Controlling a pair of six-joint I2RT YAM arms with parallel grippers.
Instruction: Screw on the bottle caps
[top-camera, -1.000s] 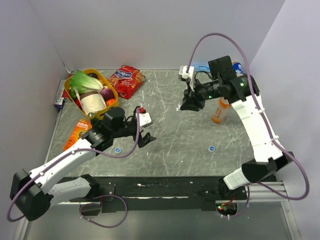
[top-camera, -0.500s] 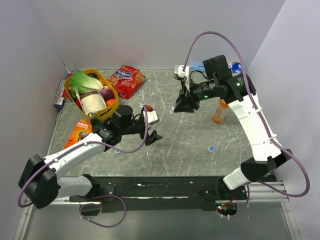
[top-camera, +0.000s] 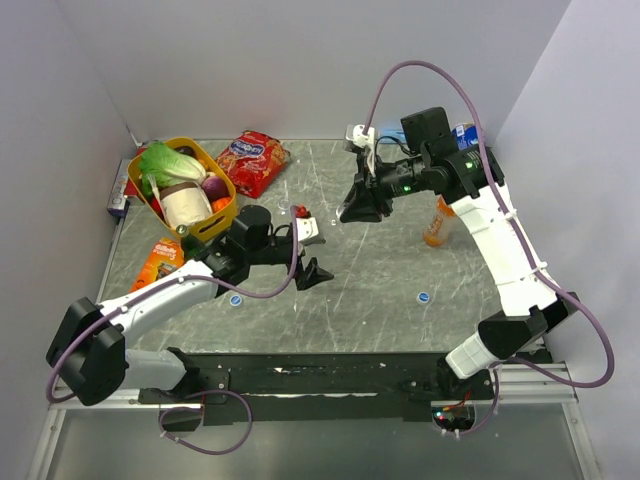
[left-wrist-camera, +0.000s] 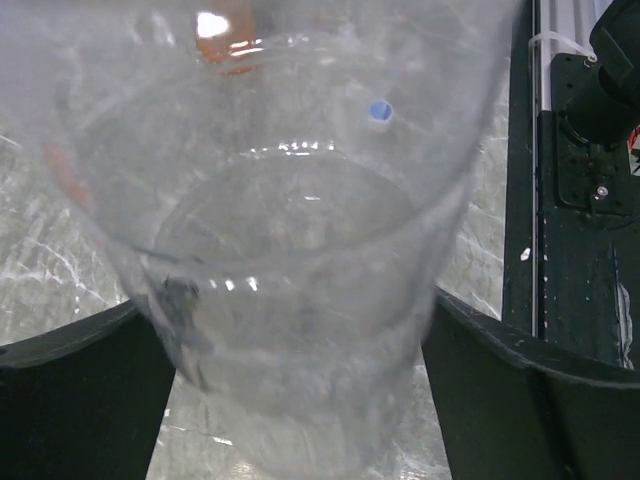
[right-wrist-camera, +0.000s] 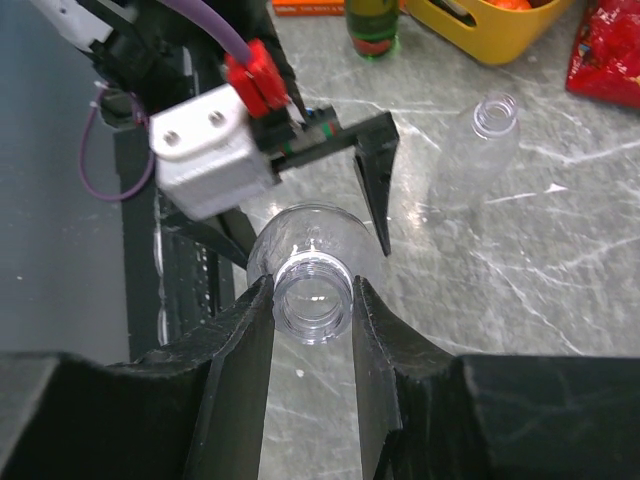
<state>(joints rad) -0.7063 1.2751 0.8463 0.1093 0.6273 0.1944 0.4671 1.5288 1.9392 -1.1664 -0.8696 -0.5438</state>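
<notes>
Counting two blue caps (top-camera: 235, 299) (top-camera: 423, 296), two clear bottles (right-wrist-camera: 300, 235) (right-wrist-camera: 470, 150).

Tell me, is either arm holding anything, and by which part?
The right tool grips a clear uncapped bottle by its neck, just below the mouth. The left tool stands open around that bottle's lower body.

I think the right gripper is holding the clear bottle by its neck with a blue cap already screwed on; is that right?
Not quite: the right gripper holds the clear bottle by its neck, but the mouth is open, with no cap; the right wrist view shows it.
</notes>
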